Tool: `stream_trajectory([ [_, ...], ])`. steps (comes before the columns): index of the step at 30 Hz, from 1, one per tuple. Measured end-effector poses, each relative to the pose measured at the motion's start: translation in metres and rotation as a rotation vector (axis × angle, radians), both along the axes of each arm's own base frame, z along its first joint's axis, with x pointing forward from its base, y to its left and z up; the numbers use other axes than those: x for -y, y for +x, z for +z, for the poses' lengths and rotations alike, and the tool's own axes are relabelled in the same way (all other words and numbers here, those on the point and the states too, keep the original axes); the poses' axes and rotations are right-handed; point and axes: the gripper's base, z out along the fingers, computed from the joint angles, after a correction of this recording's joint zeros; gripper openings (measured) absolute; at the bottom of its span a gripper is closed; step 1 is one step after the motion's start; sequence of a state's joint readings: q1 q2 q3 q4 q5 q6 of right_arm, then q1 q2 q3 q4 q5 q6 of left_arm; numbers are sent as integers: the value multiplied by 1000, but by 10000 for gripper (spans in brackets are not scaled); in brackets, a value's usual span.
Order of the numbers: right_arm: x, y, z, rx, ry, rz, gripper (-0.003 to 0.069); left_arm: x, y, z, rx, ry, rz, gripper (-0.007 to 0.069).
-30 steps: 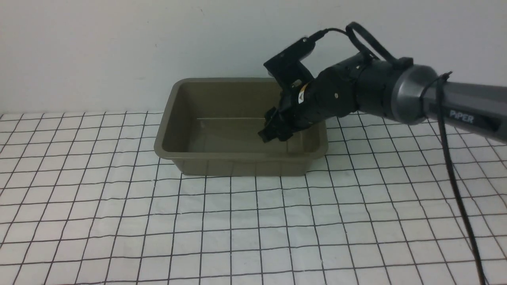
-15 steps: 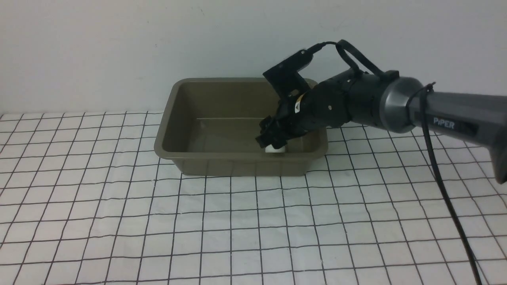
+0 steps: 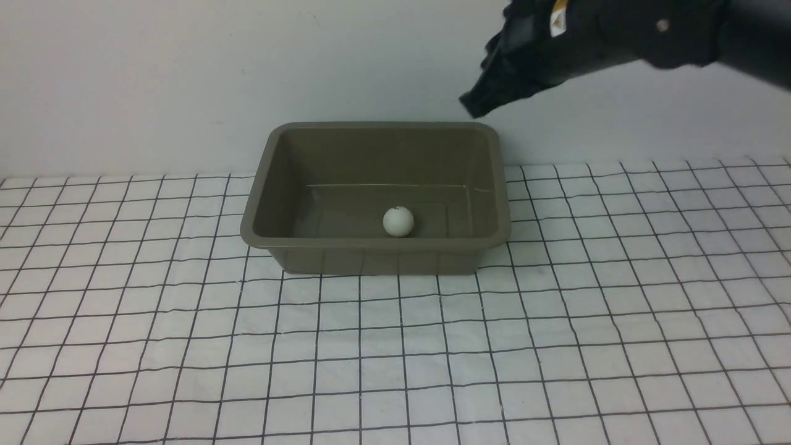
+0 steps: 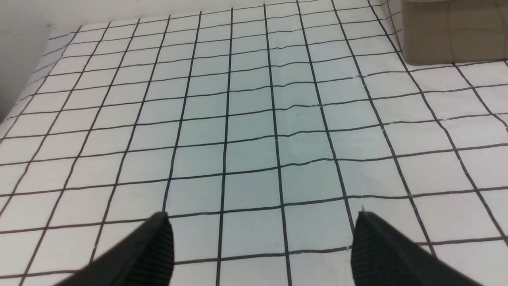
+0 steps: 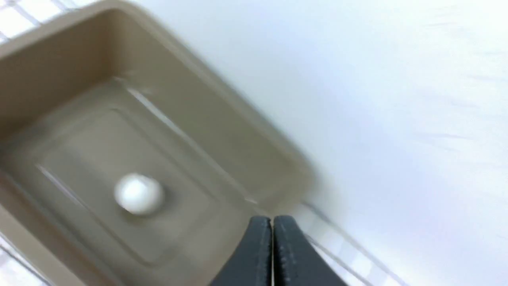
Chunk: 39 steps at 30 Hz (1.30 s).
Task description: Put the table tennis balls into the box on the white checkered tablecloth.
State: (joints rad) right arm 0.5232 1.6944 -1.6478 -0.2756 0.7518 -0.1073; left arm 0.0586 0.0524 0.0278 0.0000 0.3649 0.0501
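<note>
The ball (image 3: 397, 221) lies loose on the floor of the box (image 3: 371, 154), close to the near wall and a little right of the middle. A second ago the right tool (image 3: 476, 106) was low inside the box's right part and the ball was hidden. Half a second ago the ball showed just under its tips. Now the tool has lifted clear, high over the box's far right corner in front of the wall (image 3: 154, 74), with its jaws clenched together on nothing. The box has not shifted on the cloth (image 3: 395, 346). The left tool (image 4: 262, 230) hangs over bare cloth well left of the box, its jaws spread wide with nothing between them.
</note>
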Motion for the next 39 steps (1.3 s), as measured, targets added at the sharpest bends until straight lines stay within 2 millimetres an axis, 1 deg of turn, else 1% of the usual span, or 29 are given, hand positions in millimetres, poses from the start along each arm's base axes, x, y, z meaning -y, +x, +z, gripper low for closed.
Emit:
stream_trajectory([
  [1, 9, -10, 15, 22, -10, -26, -8, 0, 0, 0, 0, 0, 0, 542],
  [4, 21, -24, 32, 51, -1, -61, -11, 0, 0, 0, 0, 0, 0, 542],
  [6, 31, -39, 45, 87, 11, -77, -12, 0, 0, 0, 0, 0, 0, 542],
  [7, 43, -58, 56, 118, 29, -90, -12, 0, 0, 0, 0, 0, 0, 542],
  [8, 54, -76, 62, 137, 51, -100, -12, 0, 0, 0, 0, 0, 0, 542],
  [9, 59, -84, 63, 146, 61, -103, -12, 0, 0, 0, 0, 0, 0, 542],
  [10, 58, -84, 60, 138, 58, -104, -12, 0, 0, 0, 0, 0, 0, 542],
  [11, 75, -113, 63, 164, 102, -111, -12, 0, 0, 0, 0, 0, 0, 542],
  [13, 86, -133, 54, 161, 136, -119, -12, 0, 0, 0, 0, 0, 0, 542],
  [14, 94, -148, 52, 176, 163, -121, -12, 0, 0, 0, 0, 0, 0, 542],
  [15, 98, -156, 44, 169, 174, -123, -12, 0, 0, 0, 0, 0, 0, 542],
  [16, 110, -177, 37, 182, 205, -127, -12, 0, 0, 0, 0, 0, 0, 542],
  [17, 111, -179, 31, 170, 206, -130, -12, 0, 0, 0, 0, 0, 0, 542],
  [18, 124, -203, 12, 164, 239, -142, -12, 0, 0, 0, 0, 0, 0, 542],
  [19, 132, -216, 4, 167, 259, -149, -12, 0, 0, 0, 0, 0, 0, 542],
  [20, 136, -223, -4, 163, 267, -154, -12, 0, 0, 0, 0, 0, 0, 542],
  [22, 149, -246, -30, 154, 293, -169, -12, 0, 0, 0, 0, 0, 0, 542],
  [23, 156, -258, -51, 143, 297, -176, -12, 0, 0, 0, 0, 0, 0, 542],
  [24, 163, -269, -63, 155, 314, -179, -12, 0, 0, 0, 0, 0, 0, 542],
  [26, 168, -279, -80, 151, 320, -184, -12, 0, 0, 0, 0, 0, 0, 542],
  [28, 178, -296, -100, 168, 360, -190, -12, 0, 0, 0, 1, 0, 0, 542],
  [29, 182, -305, -105, 199, 404, -182, -12, 0, 0, 0, 1, 0, 0, 542],
  [30, 185, -313, -105, 239, 454, -168, -12, 0, 0, 0, 1, 0, 0, 542],
  [32, 188, -321, -101, 309, 512, -139, -12, 0, 0, 0, 0, 0, 0, 542],
  [35, 188, -325, -95, 377, 554, -107, -12, 0, 0, 0, 1, 0, 0, 542],
  [39, 187, -325, -91, 410, 576, -85, -12, 0, 0, 0, 1, 0, 0, 542],
])
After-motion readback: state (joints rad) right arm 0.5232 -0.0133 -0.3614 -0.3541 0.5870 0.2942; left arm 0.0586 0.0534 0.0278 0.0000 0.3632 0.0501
